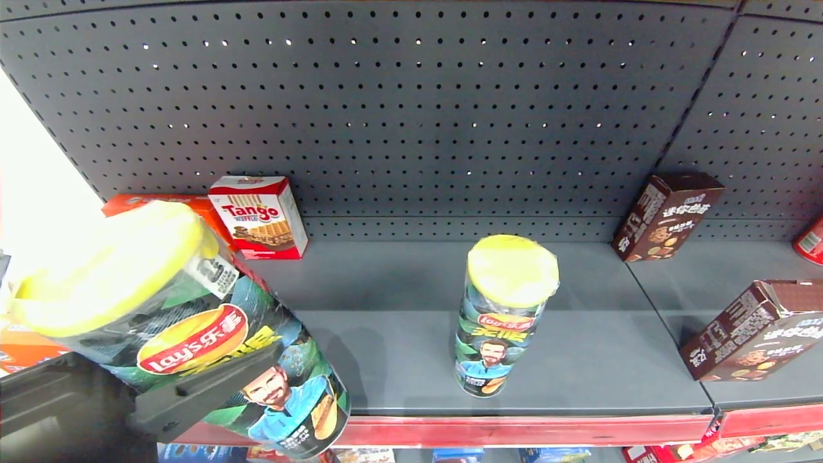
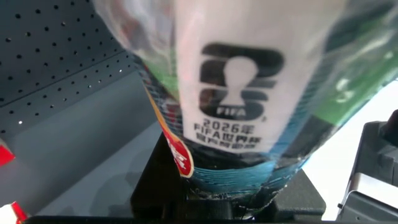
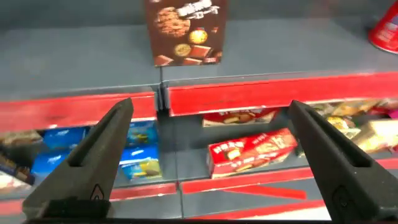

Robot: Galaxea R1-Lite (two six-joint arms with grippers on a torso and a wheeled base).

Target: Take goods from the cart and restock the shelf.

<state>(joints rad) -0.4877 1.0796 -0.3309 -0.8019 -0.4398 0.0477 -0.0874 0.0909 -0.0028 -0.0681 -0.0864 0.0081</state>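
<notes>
My left gripper [image 1: 193, 392] is shut on a tall chips can [image 1: 186, 328] with a yellow lid, held tilted at the lower left, in front of the shelf's left end. In the left wrist view the same can [image 2: 236, 93] is pressed close between the fingers. A second chips can [image 1: 501, 315] of the same kind stands upright mid-shelf near the front of the grey shelf board [image 1: 611, 360]. My right gripper [image 3: 214, 162] is open with nothing between its fingers, level with the shelf's red front strip [image 3: 261, 96].
A wafer box [image 1: 260, 215] and an orange box [image 1: 161, 204] stand at the back left. Brown cookie boxes [image 1: 665, 215] [image 1: 752, 331] and a red can [image 1: 811, 241] occupy the right. Below the strip, a lower shelf holds a red pack [image 3: 252, 149] and blue packs [image 3: 137, 149].
</notes>
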